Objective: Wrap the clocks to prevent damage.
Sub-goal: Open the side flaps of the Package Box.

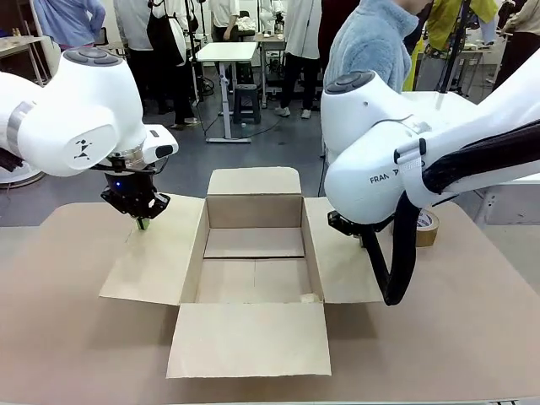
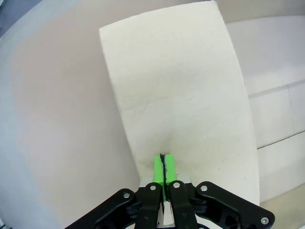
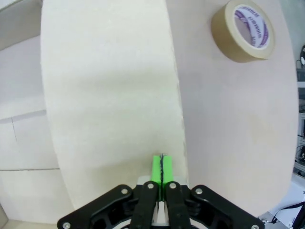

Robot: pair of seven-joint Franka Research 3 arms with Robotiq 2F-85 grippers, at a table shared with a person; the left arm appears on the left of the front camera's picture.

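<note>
The table (image 1: 472,337) carries an open cardboard box (image 1: 255,211) with its flaps folded outward. My left gripper (image 2: 163,164) is over the box's left flap (image 1: 156,253), its green pads pressed together with nothing between them. Perhaps the tips touch the flap, but I cannot be sure. My right gripper (image 3: 162,167) is over the box's right flap (image 1: 342,261), pads also pressed together and holding nothing. A brown tape roll (image 3: 248,31) lies just right of the box. Where the clocks are I cannot tell.

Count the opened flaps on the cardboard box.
4. The far flap is on the person's side, the near flap on the robot's side, the left flap spread out at the left, and the right flap at the right, partly hidden behind the right arm.
</note>
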